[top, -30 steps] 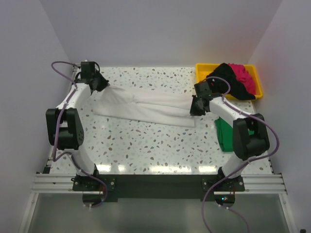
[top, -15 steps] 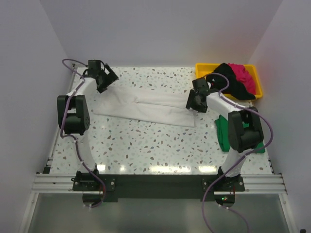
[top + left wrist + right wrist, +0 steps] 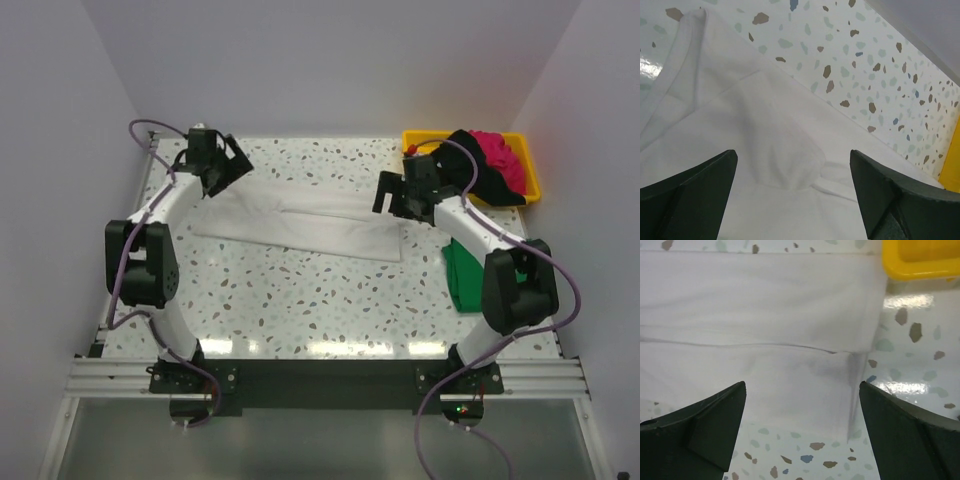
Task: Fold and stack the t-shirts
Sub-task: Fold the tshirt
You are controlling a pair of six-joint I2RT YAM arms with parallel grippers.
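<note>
A white t-shirt [image 3: 300, 220] lies folded into a long strip across the back of the table. My left gripper [image 3: 228, 165] hovers open over its left end, and the white t-shirt [image 3: 765, 150] fills the space under my left gripper [image 3: 792, 200] with nothing between the fingers. My right gripper [image 3: 392, 195] is open over the right end; in its wrist view the white t-shirt [image 3: 765, 315] edge lies below my right gripper [image 3: 802, 430]. A folded green t-shirt [image 3: 460, 285] lies at the right. The black t-shirt [image 3: 480, 180] and the magenta-pink t-shirt [image 3: 500, 155] sit heaped in the tray.
A yellow plastic tray [image 3: 418, 138] stands at the back right corner, and its corner [image 3: 920, 260] shows in the right wrist view. White walls close in the table at the left, the back and the right. The right arm's elbow hangs over the green shirt.
Both grippers have gone from shut to open and let go of the white t-shirt's ends. The right one has risen a little; the shirt now lies flat by itself.
</note>
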